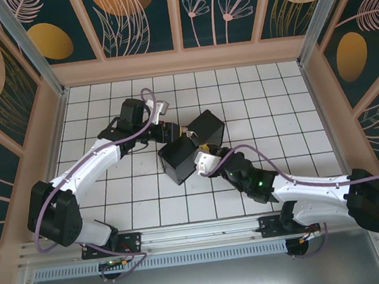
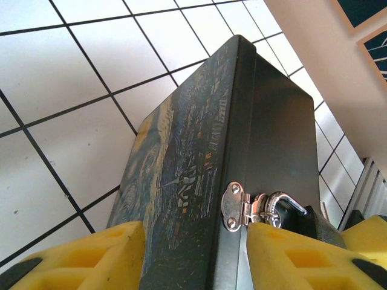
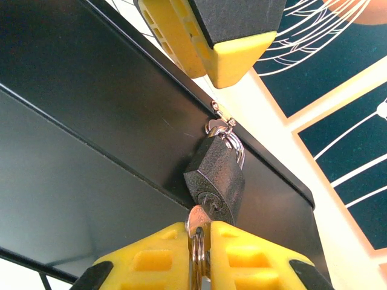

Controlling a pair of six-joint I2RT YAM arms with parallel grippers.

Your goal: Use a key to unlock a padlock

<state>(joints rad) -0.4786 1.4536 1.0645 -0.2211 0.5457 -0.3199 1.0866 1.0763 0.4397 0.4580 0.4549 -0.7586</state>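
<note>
The small dark padlock (image 3: 216, 178) hangs by its silvery shackle (image 3: 237, 148) from the hasp of the dark box (image 3: 91, 121). My right gripper (image 3: 202, 241) is shut on the key (image 3: 198, 219), whose bow and ring sit pinched between the yellow pads. The key's tip meets the keyhole on the padlock's underside. In the left wrist view the hasp (image 2: 233, 207) and shackle (image 2: 283, 202) show on the box edge. My left gripper (image 2: 196, 241) is part open by the Starry Night box (image 2: 181, 163). From above, both grippers (image 1: 169, 132) (image 1: 203, 159) meet at the box (image 1: 184, 155).
The box stands tilted on the white tiled floor (image 1: 267, 107), near the middle. Beige walls with dark floral panels (image 1: 230, 9) enclose the area. One left-arm finger (image 3: 224, 36) rests on the box's top edge, just above the padlock.
</note>
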